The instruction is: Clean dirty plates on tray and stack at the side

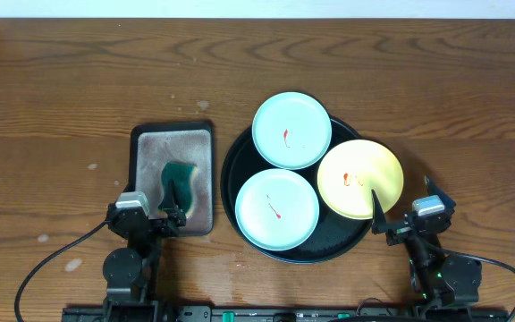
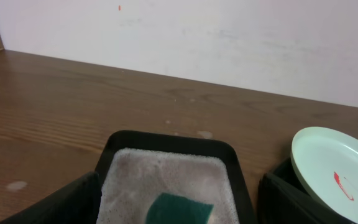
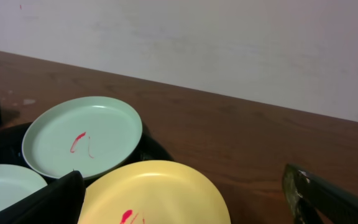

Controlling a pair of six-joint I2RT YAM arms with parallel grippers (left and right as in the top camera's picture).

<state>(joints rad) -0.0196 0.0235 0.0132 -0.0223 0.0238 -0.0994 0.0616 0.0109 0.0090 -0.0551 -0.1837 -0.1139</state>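
The round black tray [image 1: 232,170] holds three plates with red smears: a mint-white one at the back [image 1: 291,130], a mint-white one at the front [image 1: 276,209] and a yellow one at the right [image 1: 359,179]. My left gripper [image 1: 170,213] is open over the near end of a small grey tray, with a green sponge [image 2: 178,209] lying on the tray. My right gripper [image 1: 392,215] is open at the yellow plate's [image 3: 160,190] near right edge, touching nothing. The back mint plate shows in both wrist views [image 2: 337,171] [image 3: 82,143].
The small rectangular grey tray with a dark rim [image 1: 141,134] lies left of the black tray, with the green sponge [image 1: 180,182] on its pad. Bare wooden table [image 1: 79,80] stretches behind and to the sides. A white wall [image 3: 229,43] stands at the back.
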